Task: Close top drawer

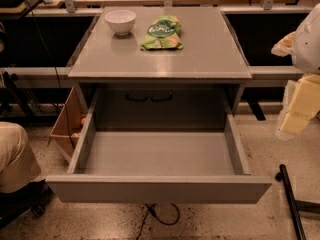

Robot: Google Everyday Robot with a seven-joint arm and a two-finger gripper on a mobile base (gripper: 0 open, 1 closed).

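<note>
Misalignment is the chief risk. The top drawer is pulled out a long way from under the tabletop, its wide plain front panel nearest the camera and low in view. The gripper, or what I take to be it among the pale yellowish parts at the right edge, hangs well off to the drawer's right side and above the panel, touching nothing; I cannot tell whether it is open or closed. From there the arm must swing round in front of the panel before it pushes. If it comes in from the side it may catch the drawer's right wall or drop into the box instead of meeting the flat face. A push near one end of so wide a panel would likely skew the drawer on its runners and jam it partway. With no handle, a glancing contact could slide along the smooth front. A hard shove might jolt the cabinet and shift the white bowl and the green snack bag on top. On the floor, the black bar to the right and the cable looping under the drawer could foul the base as it repositions.
</note>
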